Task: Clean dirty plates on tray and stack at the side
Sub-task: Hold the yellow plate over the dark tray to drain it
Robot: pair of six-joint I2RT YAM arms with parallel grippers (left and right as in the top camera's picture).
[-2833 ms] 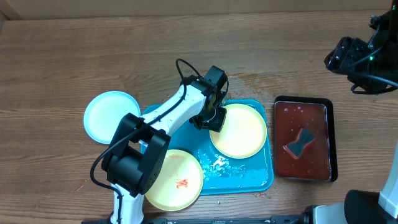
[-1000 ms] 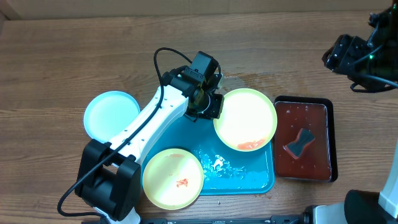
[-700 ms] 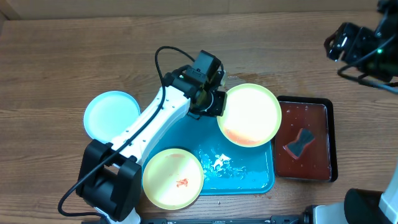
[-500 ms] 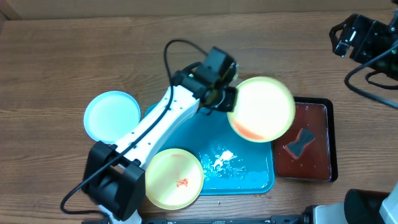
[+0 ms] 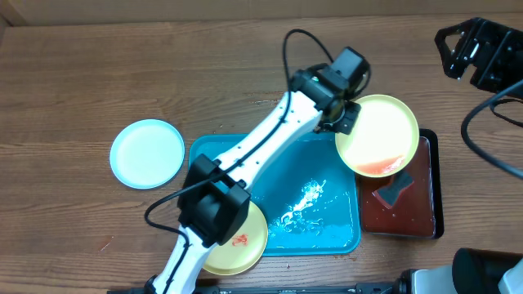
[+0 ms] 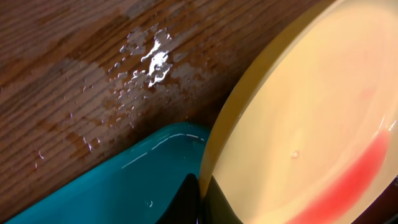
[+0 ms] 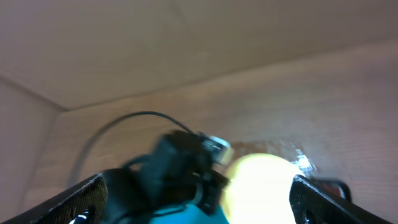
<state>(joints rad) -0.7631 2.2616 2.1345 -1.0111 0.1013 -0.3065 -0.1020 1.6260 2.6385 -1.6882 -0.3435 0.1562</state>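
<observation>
My left gripper (image 5: 342, 122) is shut on the left rim of a pale yellow-green plate (image 5: 378, 135), which hangs tilted over the dark red tray (image 5: 421, 214). Red liquid (image 5: 381, 167) pools at the plate's lower edge. In the left wrist view the black fingers (image 6: 189, 202) pinch the plate (image 6: 311, 118) rim above the turquoise tray (image 6: 118, 186). A second yellow-green plate (image 5: 252, 238) with a red smear lies at the turquoise tray's (image 5: 278, 159) front left corner, half hidden by the arm. A pale blue-white plate (image 5: 148, 153) lies on the table to the left. My right gripper (image 5: 467, 49) hovers open at the far right.
A dark sponge (image 5: 396, 189) lies in the red liquid of the dark red tray. Water and foam (image 5: 304, 204) sit in the turquoise tray. Wet patches (image 6: 152, 59) mark the wood behind it. The right wrist view is blurred and shows the left arm (image 7: 180, 165) beside the bright plate (image 7: 264, 180).
My left gripper has lifted the yellow-green plate off the turquoise tray and carried it right, tilted over the red tray. The right gripper has risen toward the far corner and opened wider.
</observation>
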